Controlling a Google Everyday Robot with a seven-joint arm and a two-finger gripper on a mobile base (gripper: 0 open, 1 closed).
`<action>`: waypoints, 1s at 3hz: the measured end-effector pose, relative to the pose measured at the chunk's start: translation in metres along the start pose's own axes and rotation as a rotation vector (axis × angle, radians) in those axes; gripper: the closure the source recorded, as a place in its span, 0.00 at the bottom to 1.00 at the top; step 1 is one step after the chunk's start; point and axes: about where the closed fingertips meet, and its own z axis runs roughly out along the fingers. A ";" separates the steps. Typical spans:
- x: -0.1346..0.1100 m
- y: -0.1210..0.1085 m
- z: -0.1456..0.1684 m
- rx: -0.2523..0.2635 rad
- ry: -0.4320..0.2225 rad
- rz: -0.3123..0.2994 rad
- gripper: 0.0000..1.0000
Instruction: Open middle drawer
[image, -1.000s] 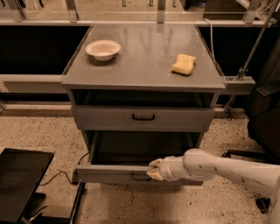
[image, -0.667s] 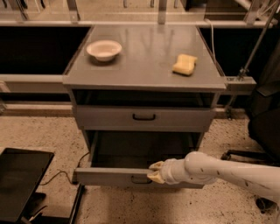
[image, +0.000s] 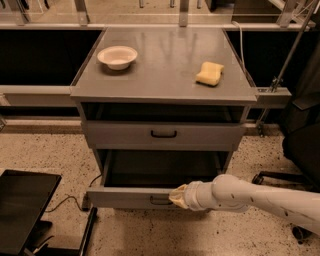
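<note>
The middle drawer (image: 125, 198) has a low grey front and stands pulled out from the cabinet, its dark inside showing. Its small black loop handle (image: 159, 200) sits at the centre of the front. My gripper (image: 178, 196), with a yellowish tip on a white arm (image: 250, 196), reaches in from the right. It rests against the drawer front at the right end of the handle. The drawer above (image: 163, 134) has a taller grey front with a black handle and sits almost flush with the cabinet.
On the cabinet top (image: 165, 65) stand a white bowl (image: 117, 56) at the left and a yellow sponge (image: 210, 73) at the right. A black flat object (image: 22, 210) lies on the floor at the left, with a cable beside it. A black chair base (image: 280, 177) stands at the right.
The gripper and the drawer front have shifted very slightly back toward the cabinet. Nothing else has moved.
</note>
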 end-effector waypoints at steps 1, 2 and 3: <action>0.005 0.029 -0.027 0.008 0.007 0.021 1.00; 0.025 0.065 -0.035 -0.034 0.037 0.030 0.81; 0.025 0.065 -0.035 -0.036 0.037 0.030 0.58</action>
